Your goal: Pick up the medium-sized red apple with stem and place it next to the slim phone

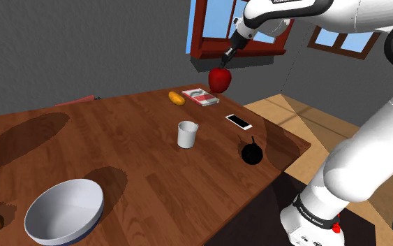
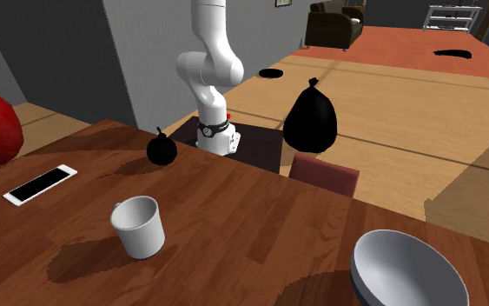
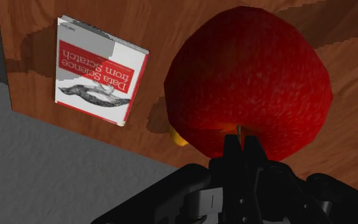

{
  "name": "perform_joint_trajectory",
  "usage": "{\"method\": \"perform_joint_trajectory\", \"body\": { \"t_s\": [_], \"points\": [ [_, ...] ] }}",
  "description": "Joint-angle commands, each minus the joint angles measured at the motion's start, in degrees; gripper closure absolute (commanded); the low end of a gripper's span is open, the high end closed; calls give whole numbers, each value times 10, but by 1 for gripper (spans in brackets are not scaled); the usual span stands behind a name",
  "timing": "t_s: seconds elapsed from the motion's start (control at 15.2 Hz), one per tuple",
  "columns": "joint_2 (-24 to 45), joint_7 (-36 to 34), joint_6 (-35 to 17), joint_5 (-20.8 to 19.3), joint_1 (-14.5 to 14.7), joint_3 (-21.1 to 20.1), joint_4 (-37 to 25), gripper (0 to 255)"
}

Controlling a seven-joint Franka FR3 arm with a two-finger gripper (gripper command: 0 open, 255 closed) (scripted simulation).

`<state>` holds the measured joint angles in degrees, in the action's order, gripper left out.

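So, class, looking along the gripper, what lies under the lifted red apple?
Brown wooden table, and a yellow-orange object peeks out past the apple. The rest of it is covered, so what it is stays unclear.

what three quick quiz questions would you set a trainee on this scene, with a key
1. True or false: the red apple rests on the table.
2. Multiple choice: the mug standing on the table is A) white, B) red, C) black.
3. Short answer: what do the jaws hold?

Key: 1 false, it hangs in the air above the table; 2 A; 3 the red apple, clasped at its top.
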<state>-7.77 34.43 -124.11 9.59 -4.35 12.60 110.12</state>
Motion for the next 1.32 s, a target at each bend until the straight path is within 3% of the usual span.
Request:
{"method": "perform_joint_trajectory", "body": {
  "t_s": [0.0,0.59,1.25],
  "points": [
    [25,27,11,14,-7,15,-31,255],
    [179,153,84,102,-71,72,-221,255],
    [178,175,10,113,-68,67,-144,255]
  ]
}}
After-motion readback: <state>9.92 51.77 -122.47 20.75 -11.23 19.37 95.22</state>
